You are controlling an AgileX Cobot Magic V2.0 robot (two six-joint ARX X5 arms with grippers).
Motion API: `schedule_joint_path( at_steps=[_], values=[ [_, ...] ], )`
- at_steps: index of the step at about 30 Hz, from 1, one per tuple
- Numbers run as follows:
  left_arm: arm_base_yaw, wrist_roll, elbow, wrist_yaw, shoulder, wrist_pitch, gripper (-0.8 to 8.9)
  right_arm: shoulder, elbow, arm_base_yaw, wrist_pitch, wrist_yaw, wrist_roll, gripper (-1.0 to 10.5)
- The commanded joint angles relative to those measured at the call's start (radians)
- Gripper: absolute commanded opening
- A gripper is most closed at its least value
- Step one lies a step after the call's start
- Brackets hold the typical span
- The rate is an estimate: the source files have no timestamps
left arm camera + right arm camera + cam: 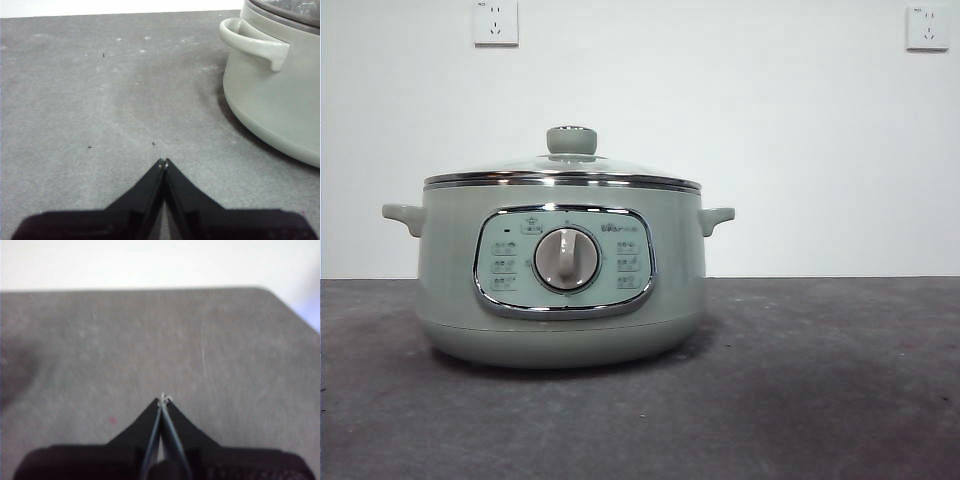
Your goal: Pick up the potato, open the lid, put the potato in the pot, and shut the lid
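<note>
The pale green electric pot [560,290] stands on the dark grey table [820,400], control dial [567,259] facing the front camera, with the glass lid [565,168] seated on its rim and the round knob [571,140] upright on top; the potato appears in none of the three views. The left gripper [164,162] hangs over bare tabletop beside the pot's side handle [255,45], jaws pressed together and holding nothing. The right gripper [163,400] is likewise clenched and empty above open table surface, and two wall sockets [496,22] sit on the white wall behind.
</note>
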Motion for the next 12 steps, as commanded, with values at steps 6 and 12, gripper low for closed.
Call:
schedule_joint_path(
  at_steps=[6,12],
  values=[
    [0.003,0.002,-0.01,0.005,0.0,0.006,-0.03,-0.209,-0.257,-0.031,0.128,-0.008,-0.001,0.0],
    [0.003,0.002,-0.01,0.004,0.0,0.007,-0.03,-0.229,-0.32,-0.031,0.181,-0.008,-0.097,0.0]
  ],
)
